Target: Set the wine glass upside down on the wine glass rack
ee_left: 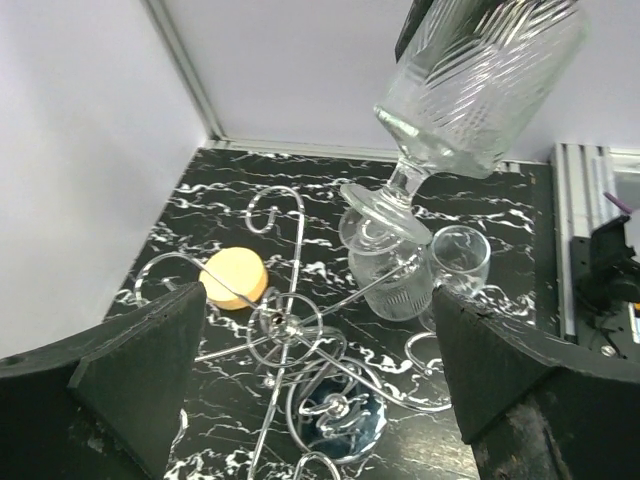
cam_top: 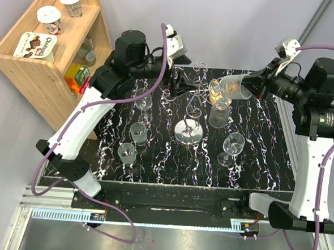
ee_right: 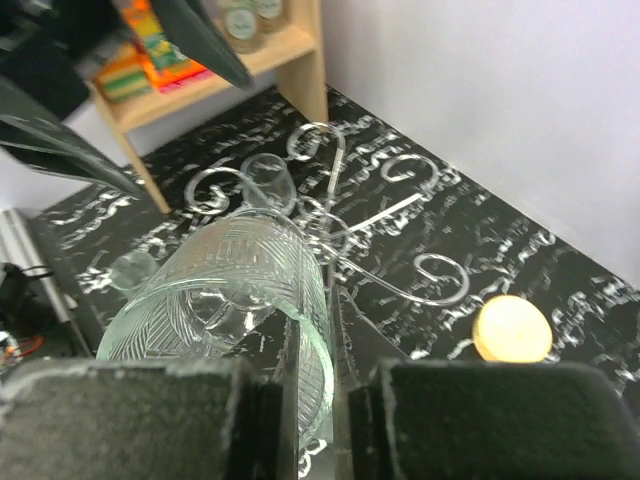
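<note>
A wooden shelf (cam_top: 39, 77) stands at the far left, beside the black marbled tabletop (cam_top: 262, 142). On its top sit two yogurt cups (cam_top: 50, 19) and a flat yogurt pack (cam_top: 36, 45). A bottle (cam_top: 86, 52) and a juice box (cam_top: 76, 77) sit lower down. Three glasses (cam_top: 138, 132) stand left of centre, and a stemmed glass (cam_top: 232, 146) stands on the right. A yellow disc (ee_left: 234, 278) lies toward the far side.

Centre of the mat (cam_top: 169, 173), the wine glass rack (cam_top: 192, 106) fans its curled wire arms to every side. On the right, the right gripper (cam_top: 253, 84) holds the wine glass (cam_top: 233, 88) tilted, its foot right at the arm tips. Close under that foot stands a ribbed glass (cam_top: 218, 115), and a stemmed glass (cam_top: 232, 146) sits nearer the front. The left gripper (ee_left: 320, 350), jaws wide, crowds the rack's left side. A row of three glasses (cam_top: 138, 132) blocks the left half. Open room: the mat's front strip, and the gap between rack base and stemmed glass.
</note>
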